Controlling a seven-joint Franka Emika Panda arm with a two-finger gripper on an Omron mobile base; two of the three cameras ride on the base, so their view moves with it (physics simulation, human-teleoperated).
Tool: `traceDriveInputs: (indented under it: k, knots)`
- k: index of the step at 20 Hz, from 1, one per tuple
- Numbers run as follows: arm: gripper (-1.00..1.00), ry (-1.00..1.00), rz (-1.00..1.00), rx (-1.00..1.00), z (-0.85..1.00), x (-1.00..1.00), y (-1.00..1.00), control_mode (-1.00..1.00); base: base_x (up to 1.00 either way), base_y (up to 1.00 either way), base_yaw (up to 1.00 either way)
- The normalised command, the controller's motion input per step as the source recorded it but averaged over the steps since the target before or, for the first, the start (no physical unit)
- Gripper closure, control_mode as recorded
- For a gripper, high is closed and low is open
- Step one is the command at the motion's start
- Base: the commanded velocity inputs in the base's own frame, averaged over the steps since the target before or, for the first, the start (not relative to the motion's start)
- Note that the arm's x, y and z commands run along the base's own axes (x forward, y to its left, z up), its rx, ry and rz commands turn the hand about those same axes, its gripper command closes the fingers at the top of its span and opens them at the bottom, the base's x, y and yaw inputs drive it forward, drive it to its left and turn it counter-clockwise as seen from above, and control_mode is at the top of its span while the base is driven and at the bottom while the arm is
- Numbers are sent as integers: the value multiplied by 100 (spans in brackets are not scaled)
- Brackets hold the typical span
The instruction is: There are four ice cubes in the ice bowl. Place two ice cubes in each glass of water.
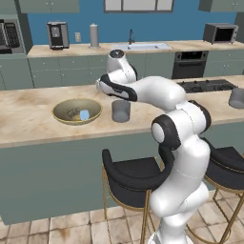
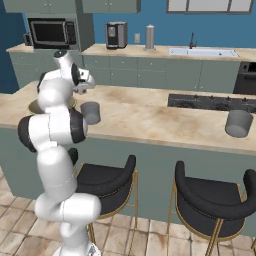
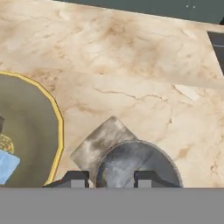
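The olive-gold ice bowl sits on the marble island counter with one pale blue ice cube showing inside. Just right of it stands a grey glass. The second glass is far to the right on the same counter. In the hand view my gripper hovers over the near glass, whose inside looks dark grey. The fingertips stand apart with a greyish, see-through ice cube between them. At the left edge of that view lie the bowl's rim and an ice cube. My arm hides most of the bowl in the right base view.
A black cooktop is set into the counter between the two glasses. Dark bar stools stand in front of the island below the arm. On the back counter are a tall pale canister, a coffee machine and a sink.
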Motion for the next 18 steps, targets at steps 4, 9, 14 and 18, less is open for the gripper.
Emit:
traceDriveInputs:
  k: [4, 9, 14, 18]
  knots:
    - [100, 0, -12, 4, -31, 0, -65, -100, 0, 0, 0]
    - [100, 0, -5, 9, -22, -13, -48, -100, 0, 0, 0]
    - [100, 1, -4, 26, -1, 4, 1, -100, 0, 0, 0]
    - [100, 9, -1, 12, 0, 12, 6, -100, 0, 0, 0]
